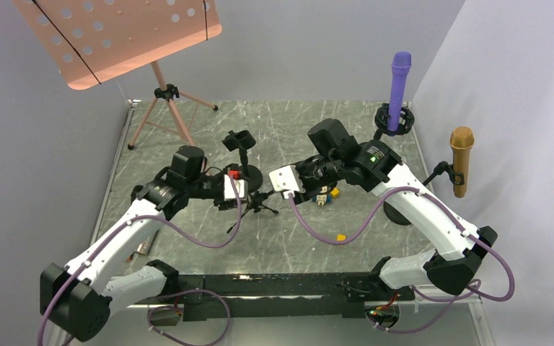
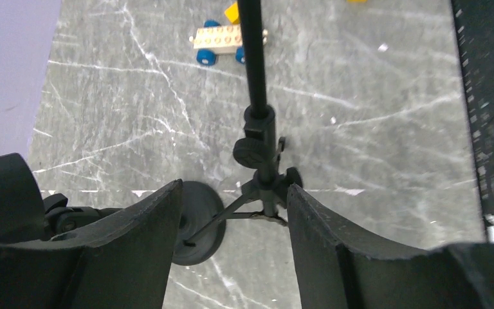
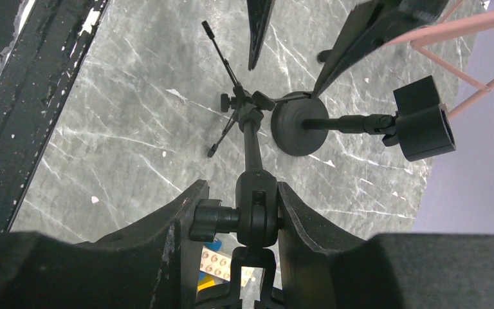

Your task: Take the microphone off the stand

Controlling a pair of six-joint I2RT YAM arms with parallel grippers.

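A purple microphone (image 1: 399, 79) stands upright in a black holder (image 1: 393, 119) at the back right. A gold microphone (image 1: 461, 158) hangs in a clip at the right edge. Mid-table, a small black tripod stand (image 1: 261, 203) is tilted over. My right gripper (image 1: 283, 192) (image 3: 243, 190) is shut on its swivel joint (image 3: 255, 212); the pole runs away to the tripod legs (image 3: 235, 106). My left gripper (image 1: 249, 196) (image 2: 233, 188) is open, its fingers still short of the tripod.
A round-base stand (image 1: 249, 173) with an empty clip (image 3: 418, 122) is just behind the tripod. A toy car with blue wheels (image 2: 219, 42) lies under my right wrist, and a yellow piece (image 1: 340, 237) lies nearer. A pink music stand (image 1: 115, 36) is back left.
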